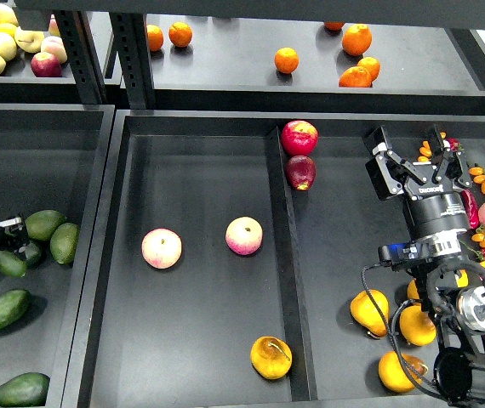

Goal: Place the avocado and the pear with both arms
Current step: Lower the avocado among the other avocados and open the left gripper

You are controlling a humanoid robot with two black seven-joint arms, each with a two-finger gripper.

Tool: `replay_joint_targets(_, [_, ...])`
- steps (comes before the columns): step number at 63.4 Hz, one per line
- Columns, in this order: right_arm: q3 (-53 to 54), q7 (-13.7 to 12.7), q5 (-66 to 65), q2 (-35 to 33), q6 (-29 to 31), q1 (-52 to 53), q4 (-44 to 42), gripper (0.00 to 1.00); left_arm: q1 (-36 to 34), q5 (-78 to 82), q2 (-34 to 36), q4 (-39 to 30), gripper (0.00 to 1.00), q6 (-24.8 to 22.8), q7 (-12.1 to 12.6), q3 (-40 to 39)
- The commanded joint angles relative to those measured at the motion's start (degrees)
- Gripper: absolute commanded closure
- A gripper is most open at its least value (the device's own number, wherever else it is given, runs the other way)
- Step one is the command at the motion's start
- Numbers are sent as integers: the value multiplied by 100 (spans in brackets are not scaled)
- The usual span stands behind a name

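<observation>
A dark green avocado (44, 223) lies in the left bin beside another avocado (64, 242). My left gripper (2, 246) is at the far left edge, just left of them. It is dark and small among more avocados (8, 263), so its fingers cannot be told apart. A yellow-orange pear (271, 357) with a brown patch lies at the front of the middle compartment. My right gripper (417, 167) is open and empty, raised over the right compartment, far from that pear.
Two pink-cream fruits (162, 248) (243, 235) lie in the middle compartment. Red apples (299, 137) sit at the divider's far end. More pears (368, 312) lie under my right arm, more avocados (6, 310) at front left. Oranges (286, 59) sit on the back shelf.
</observation>
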Motion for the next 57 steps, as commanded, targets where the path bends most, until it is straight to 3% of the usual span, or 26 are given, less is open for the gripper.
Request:
replay_joint_targets(1, [-6, 0, 2, 0, 0, -15, 9, 0, 218, 95, -92, 47, 70, 0, 1, -82])
replay_joint_targets(41, [-15, -9, 19, 0, 17, -50, 27, 0, 640, 227, -830, 504, 62, 0, 1, -187])
replay_joint_targets(52, [-6, -9, 19, 0, 17, -68, 27, 0, 711, 236, -909, 575, 55, 0, 1, -187])
replay_joint_targets(57, [-15, -18, 19, 0, 17, -68, 27, 0, 711, 236, -909, 575, 47, 0, 1, -187])
